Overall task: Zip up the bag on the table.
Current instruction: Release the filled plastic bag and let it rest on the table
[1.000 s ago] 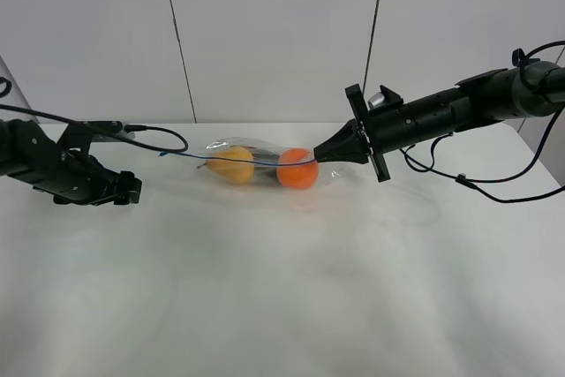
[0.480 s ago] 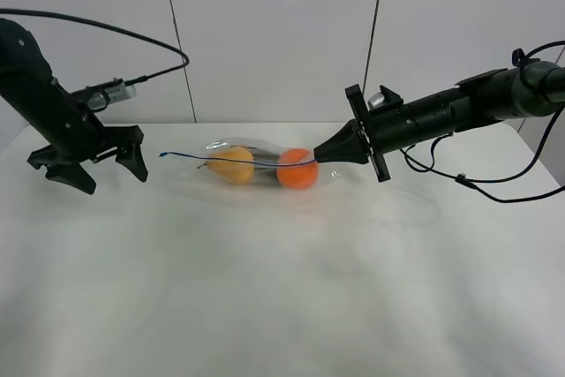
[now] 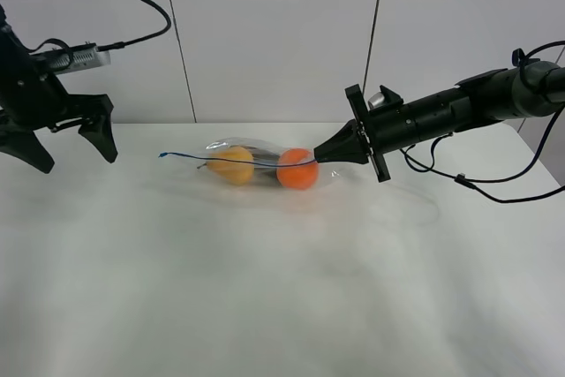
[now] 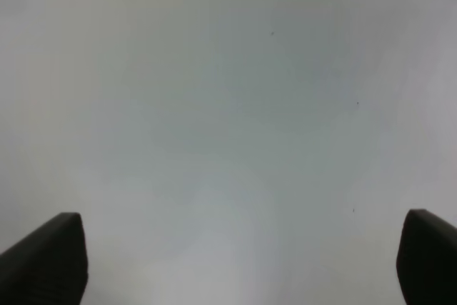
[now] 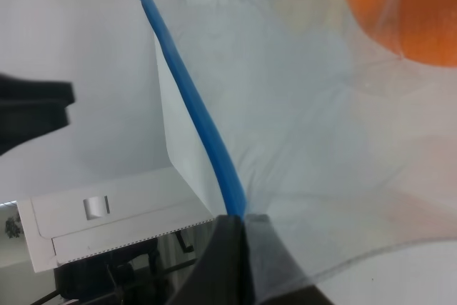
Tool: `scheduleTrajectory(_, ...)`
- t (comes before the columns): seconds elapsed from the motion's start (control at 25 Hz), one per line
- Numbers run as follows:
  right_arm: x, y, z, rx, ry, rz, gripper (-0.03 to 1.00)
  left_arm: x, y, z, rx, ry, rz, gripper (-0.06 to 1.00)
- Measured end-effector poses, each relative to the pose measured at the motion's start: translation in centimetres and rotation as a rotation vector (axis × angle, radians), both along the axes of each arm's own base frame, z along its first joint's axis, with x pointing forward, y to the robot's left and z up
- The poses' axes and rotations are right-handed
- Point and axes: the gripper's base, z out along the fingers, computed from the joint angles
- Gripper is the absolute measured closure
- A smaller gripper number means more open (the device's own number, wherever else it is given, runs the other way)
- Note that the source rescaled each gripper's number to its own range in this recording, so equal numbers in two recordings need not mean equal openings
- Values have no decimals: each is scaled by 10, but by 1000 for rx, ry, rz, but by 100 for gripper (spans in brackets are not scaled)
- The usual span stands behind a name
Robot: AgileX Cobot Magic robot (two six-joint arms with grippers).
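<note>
The bag (image 3: 260, 165) lay toward the back of the table (image 3: 282, 289), a little left of centre, with a yellowish fruit (image 3: 232, 165) and an orange fruit (image 3: 298, 169) showing through the clear plastic.

Going left to right, your left gripper (image 3: 66, 134) was up in the air at the far left edge, well apart from the bag, with its fingers spread wide and nothing between them. Its wrist view showed only bare white surface between two dark fingertips (image 4: 46, 258). Next came the free end of the blue zip strip (image 3: 177, 157), sticking out past the bag toward that gripper and touching nothing. The strip ran across the top of both fruits to the right end, where your right gripper (image 3: 325, 154) was pressed together on it. Its wrist view showed the strip running straight into the closed tips, which pinched the plastic at that corner.

I judge your left gripper had finished its pass along the seal and was withdrawing. The next move probably calls for drawing your left gripper farther away from the bag while the right stays on the strip.
</note>
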Motion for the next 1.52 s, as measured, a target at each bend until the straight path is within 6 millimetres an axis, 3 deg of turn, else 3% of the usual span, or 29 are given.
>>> scheduleTrajectory(0.16,0,0,0,0,-3,1,97,-41,0,19,14,-35,-11,-6)
scheduleTrajectory(0.4,0,0,0,0,-3,1,97,-128,-3,37,21,-113,-12,-6)
scheduleTrajectory(0.56,0,0,0,0,-3,1,97,-185,-4,26,34,-149,-13,-6)
scheduleTrajectory(0.8,0,0,0,0,-6,4,97,-254,4,-14,163,-229,-20,-6)
scheduleTrajectory(0.92,0,0,0,-1,-10,6,97,-271,3,-25,161,-334,-12,-6)
scheduleTrajectory(1.08,0,0,0,-1,-14,8,97,-285,0,-19,135,-472,0,-6)
scheduleTrajectory(1.52,0,0,0,-2,-15,9,97,-300,-1,-14,131,-578,-4,-6)
